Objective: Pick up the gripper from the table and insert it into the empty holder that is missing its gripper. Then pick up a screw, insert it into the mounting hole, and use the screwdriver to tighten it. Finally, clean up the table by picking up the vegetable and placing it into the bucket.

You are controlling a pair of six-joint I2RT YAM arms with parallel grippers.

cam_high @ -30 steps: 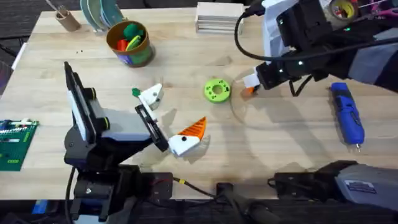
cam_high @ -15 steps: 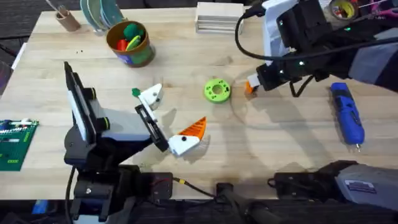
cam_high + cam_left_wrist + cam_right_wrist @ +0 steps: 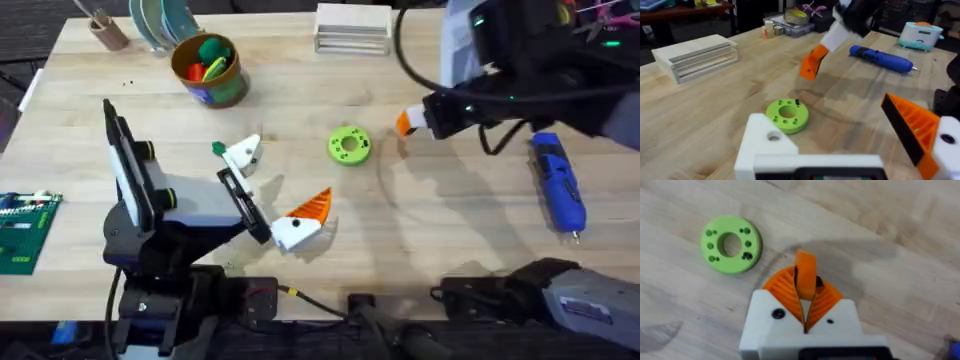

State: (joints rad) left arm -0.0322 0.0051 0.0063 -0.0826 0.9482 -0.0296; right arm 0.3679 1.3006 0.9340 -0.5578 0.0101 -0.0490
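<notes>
My right gripper is clamped on the gripper, the small orange fingertip, which stands pinched between my two ribbed orange pads. In the overhead view this piece sits above the table, clear of the wood, just beside the green disc. The left wrist view shows the same piece hanging tilted over the planks.

My left gripper stands wide apart. One finger carries an orange tip; the other is the holder, a bare white mount with a screw hole visible.

The screwdriver lies flat near the right edge of the table, bit toward my bases. A small dark-green item, apparently the vegetable, lies beside the holder. The bucket stands at the far left, with toys in it.
</notes>
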